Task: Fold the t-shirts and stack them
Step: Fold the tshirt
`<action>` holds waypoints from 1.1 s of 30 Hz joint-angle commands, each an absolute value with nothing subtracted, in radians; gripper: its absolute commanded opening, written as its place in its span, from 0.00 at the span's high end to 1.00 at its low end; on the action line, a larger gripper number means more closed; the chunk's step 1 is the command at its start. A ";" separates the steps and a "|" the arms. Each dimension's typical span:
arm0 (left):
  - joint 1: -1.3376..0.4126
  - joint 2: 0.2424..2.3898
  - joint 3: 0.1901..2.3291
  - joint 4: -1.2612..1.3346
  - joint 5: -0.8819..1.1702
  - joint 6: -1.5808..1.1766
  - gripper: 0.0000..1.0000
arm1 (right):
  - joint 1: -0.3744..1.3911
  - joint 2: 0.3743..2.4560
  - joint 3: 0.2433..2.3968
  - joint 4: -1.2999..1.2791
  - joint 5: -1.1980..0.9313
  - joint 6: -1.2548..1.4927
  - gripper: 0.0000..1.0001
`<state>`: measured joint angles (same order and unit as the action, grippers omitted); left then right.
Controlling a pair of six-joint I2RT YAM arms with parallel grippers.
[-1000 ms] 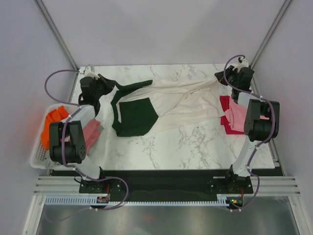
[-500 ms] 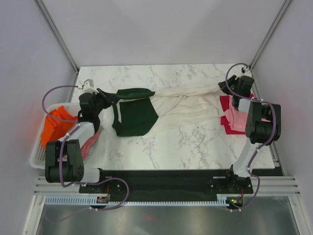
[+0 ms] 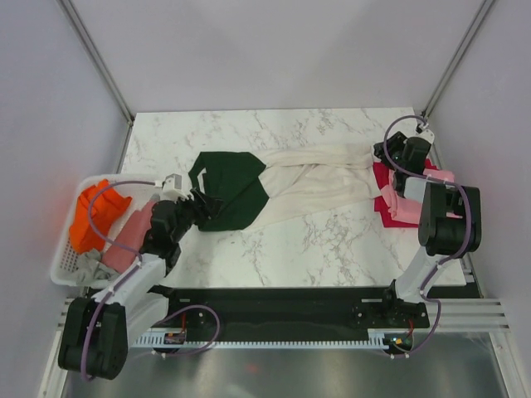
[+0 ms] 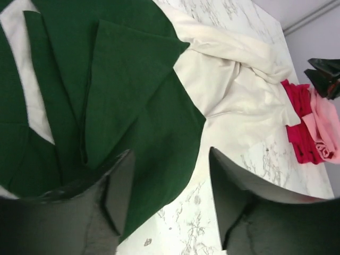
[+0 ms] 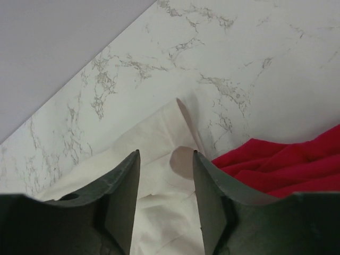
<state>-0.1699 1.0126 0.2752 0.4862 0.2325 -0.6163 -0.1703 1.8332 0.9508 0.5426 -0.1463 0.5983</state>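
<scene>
**Both pincers open and empty over a shirt laid out lengthwise**

My left pincer stands moderately wide with nothing between its fingers. It hangs well above the green sleeve end of the cream t-shirt, clear of the cloth and not gripping it. My right pincer is parted about as far and is just as empty. It hovers over the cream hem at the far right, where a corner of cloth peaks up just beside the crimson t-shirt.

I judge the shirt lies this way on purpose. It runs in a long rumpled band across the surface from one pincer to the other, set out to be flattened and folded. The green sleeve is doubled over itself at my left end, so it looks like it needs smoothing first.

The crimson shirt with the pink t-shirt on top makes the stack at the right edge, within easy reach of my right arm. The basket at the left holds the orange t-shirt and the dusty-rose t-shirt, waiting their turn.

My left arm lies low and reaches diagonally from its base toward the sleeve, pincer pointing nearly level. My right arm stretches far forward along the right edge, with its wrist bent slightly down over the hem.
</scene>
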 commanded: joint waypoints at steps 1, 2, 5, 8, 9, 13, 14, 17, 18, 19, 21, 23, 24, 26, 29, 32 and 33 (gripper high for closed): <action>-0.179 0.931 0.290 0.416 0.102 -0.617 0.31 | -0.134 1.747 0.965 0.498 -0.057 0.540 0.45; -0.175 0.943 0.349 0.294 0.045 -0.623 0.26 | -0.111 1.744 0.995 0.465 -0.046 0.502 0.44; -0.144 1.033 0.490 0.133 0.031 -0.641 0.22 | -0.072 1.759 1.111 0.277 0.036 0.460 0.37; -0.117 1.139 0.651 0.043 0.049 -0.644 0.19 | -0.061 1.845 1.247 0.059 0.060 0.474 0.38; -0.101 1.213 0.690 0.007 0.054 -0.646 0.19 | -0.057 1.873 1.343 -0.042 0.055 0.483 0.38; -0.077 1.400 0.857 -0.058 0.094 -0.638 0.18 | -0.046 1.997 1.482 -0.144 0.034 0.495 0.39; -0.075 1.429 0.918 -0.069 0.094 -0.631 0.18 | -0.043 2.012 1.514 -0.155 0.032 0.499 0.39; -0.072 1.572 1.039 -0.109 0.098 -0.618 0.17 | -0.041 2.080 1.575 -0.193 0.015 0.500 0.30; -0.069 1.607 1.070 -0.121 0.104 -0.615 0.17 | -0.041 2.097 1.586 -0.204 0.003 0.499 0.30; -0.068 1.679 1.101 -0.145 0.110 -0.614 0.17 | -0.040 2.126 1.595 -0.207 0.003 0.506 0.30; -0.063 1.741 1.173 -0.155 0.132 -0.614 0.17 | -0.040 2.152 1.617 -0.210 0.002 0.512 0.32; -0.058 1.828 1.235 -0.167 0.146 -0.617 0.17 | -0.034 2.186 1.638 -0.210 -0.031 0.514 0.33; -0.057 1.859 1.253 -0.167 0.150 -0.617 0.18 | -0.034 2.207 1.647 -0.210 -0.034 0.514 0.36; -0.049 1.938 1.314 -0.178 0.158 -0.618 0.19 | -0.029 2.229 1.675 -0.210 -0.044 0.517 0.39; -0.038 2.011 1.392 -0.190 0.185 -0.620 0.28 | -0.022 2.261 1.703 -0.213 -0.054 0.523 0.51; -0.026 2.097 1.469 -0.218 0.196 -0.623 0.37 | -0.011 2.278 1.710 -0.213 -0.057 0.526 0.72; -0.023 2.133 1.486 -0.225 0.198 -0.623 0.41 | -0.009 2.276 1.706 -0.213 -0.054 0.526 0.83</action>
